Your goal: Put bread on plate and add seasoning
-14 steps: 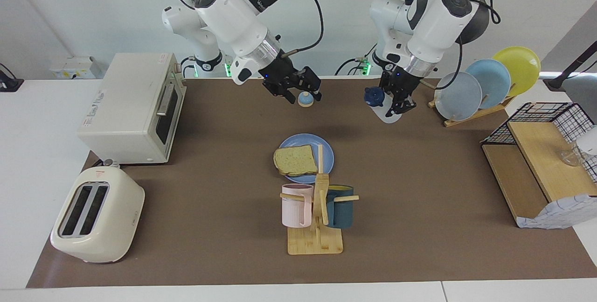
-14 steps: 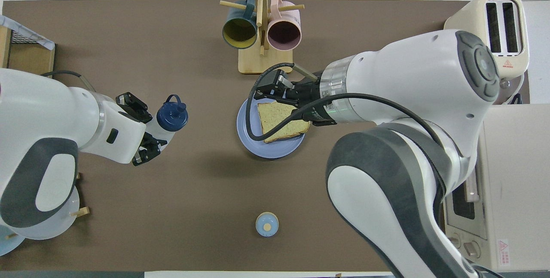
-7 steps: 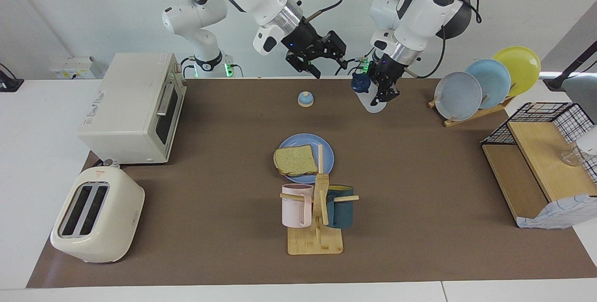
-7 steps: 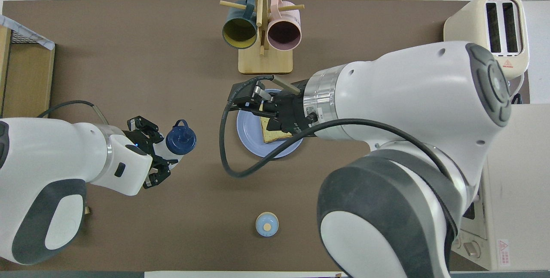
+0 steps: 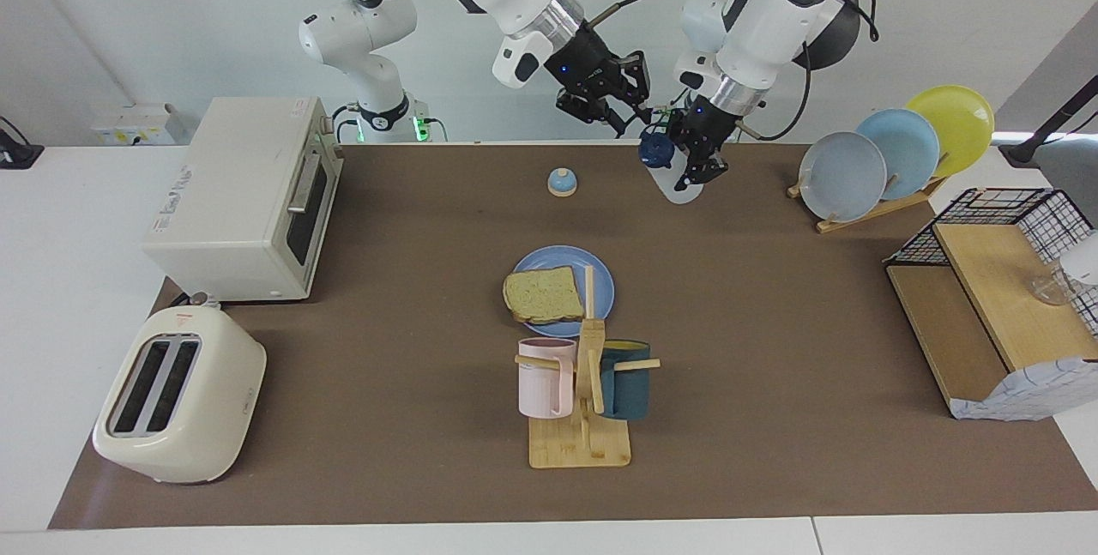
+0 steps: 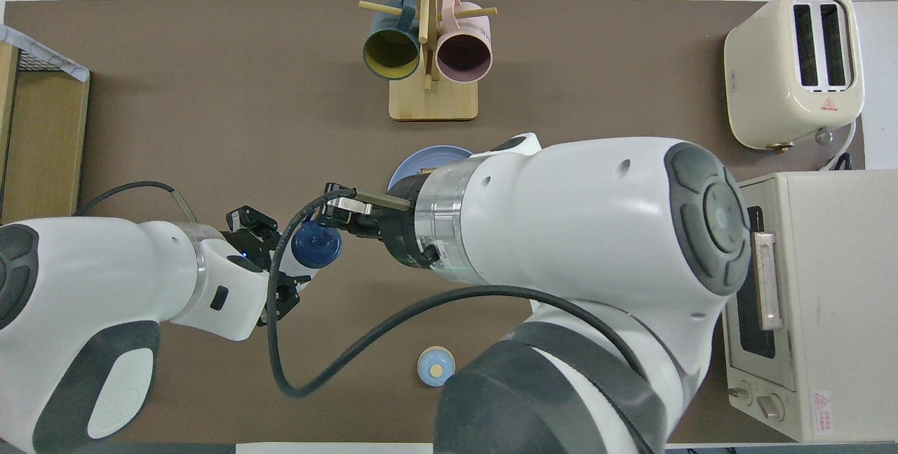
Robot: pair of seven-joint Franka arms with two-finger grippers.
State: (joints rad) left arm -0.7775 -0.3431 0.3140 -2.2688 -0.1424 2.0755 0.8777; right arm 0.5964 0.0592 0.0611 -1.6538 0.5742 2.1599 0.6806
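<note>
Bread (image 5: 542,295) lies flat on the blue plate (image 5: 600,285) mid-worktop, just nearer the robots than the mug rack (image 5: 583,392). Seasoning (image 5: 671,169) bottle is held tilted in the air, clamped in the left tool (image 5: 699,162), navy cap pointing toward the right tool (image 5: 619,113). Right tool hovers just beside the cap; its fingers are partly open and closing
</note>
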